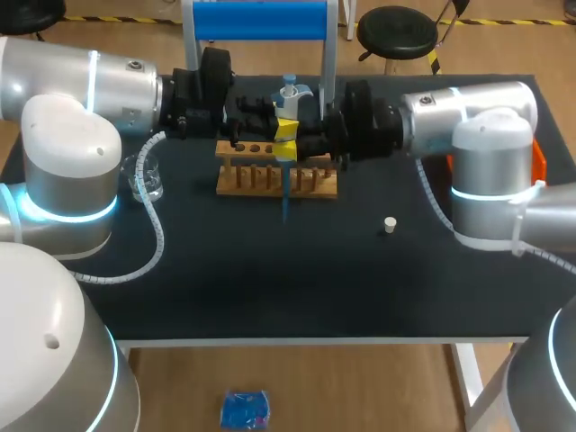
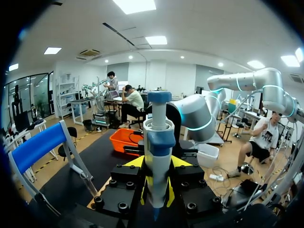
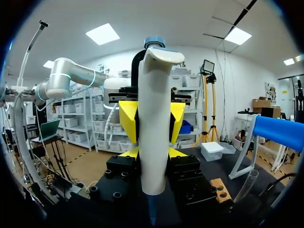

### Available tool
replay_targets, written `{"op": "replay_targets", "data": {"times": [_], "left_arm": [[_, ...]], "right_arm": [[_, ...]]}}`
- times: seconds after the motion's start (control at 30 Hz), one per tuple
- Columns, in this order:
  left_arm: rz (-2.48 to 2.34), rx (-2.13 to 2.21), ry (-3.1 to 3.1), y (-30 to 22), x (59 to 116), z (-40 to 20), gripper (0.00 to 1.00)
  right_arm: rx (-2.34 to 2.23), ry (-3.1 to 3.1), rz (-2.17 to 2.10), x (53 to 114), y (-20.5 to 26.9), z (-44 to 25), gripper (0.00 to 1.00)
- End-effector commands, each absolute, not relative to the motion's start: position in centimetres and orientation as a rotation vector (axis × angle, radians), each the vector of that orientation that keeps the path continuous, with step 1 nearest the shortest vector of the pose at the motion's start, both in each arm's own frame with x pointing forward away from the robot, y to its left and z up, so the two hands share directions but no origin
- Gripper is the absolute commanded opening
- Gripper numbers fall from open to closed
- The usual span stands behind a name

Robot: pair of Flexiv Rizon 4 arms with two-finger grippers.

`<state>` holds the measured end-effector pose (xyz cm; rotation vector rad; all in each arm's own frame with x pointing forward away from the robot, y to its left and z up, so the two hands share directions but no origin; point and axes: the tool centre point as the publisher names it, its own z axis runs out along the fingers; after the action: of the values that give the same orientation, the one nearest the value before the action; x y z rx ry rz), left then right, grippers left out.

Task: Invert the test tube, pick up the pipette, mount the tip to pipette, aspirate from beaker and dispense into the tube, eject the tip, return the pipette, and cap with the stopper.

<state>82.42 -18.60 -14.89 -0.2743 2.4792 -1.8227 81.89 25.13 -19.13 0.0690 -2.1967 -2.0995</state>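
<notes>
Over the rack: pipette, upright, tip fitted. Left gripper and right gripper both pinch its body, left higher. You risk twisting it, or striking the rack, if either arm moves alone.

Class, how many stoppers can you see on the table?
1: the white stopper lies on the table, right of the wooden rack. Others may be hidden.

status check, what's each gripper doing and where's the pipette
Holding: left gripper and right gripper both shut on the pipette, upright over the wooden rack. Its blue tip mounted, pointing down. Nothing blocking; stopper lies apart on the table.
</notes>
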Motion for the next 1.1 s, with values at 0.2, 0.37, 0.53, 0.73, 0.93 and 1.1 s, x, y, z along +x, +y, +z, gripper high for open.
{"op": "replay_targets", "data": {"times": [0.2, 0.37, 0.53, 0.73, 0.93, 1.1], "left_arm": [[-1.823, -0.276, 2.480, -18.7, 82.1, -14.9, 0.00], [-1.823, -0.276, 2.480, -18.7, 82.1, -14.9, 0.00], [-1.823, -0.276, 2.480, -18.7, 82.1, -14.9, 0.00], [-1.823, -0.276, 2.480, -18.7, 82.1, -14.9, 0.00], [-1.823, -0.276, 2.480, -18.7, 82.1, -14.9, 1.00], [-1.823, -0.276, 2.480, -18.7, 82.1, -14.9, 1.00]], "right_arm": [[0.072, -2.183, -2.098, 82.3, 25.2, -19.0, 0.00], [0.065, -2.177, -2.110, 82.3, 25.1, -19.0, 0.00], [0.056, -2.169, -2.121, 82.4, 24.8, -19.0, 0.00], [0.052, -2.165, -2.124, 82.5, 24.6, -19.0, 0.00], [0.042, -2.158, -2.125, 82.6, 24.5, -19.3, 0.00], [0.034, -2.148, -2.132, 82.9, 24.3, -19.4, 0.00]]}}
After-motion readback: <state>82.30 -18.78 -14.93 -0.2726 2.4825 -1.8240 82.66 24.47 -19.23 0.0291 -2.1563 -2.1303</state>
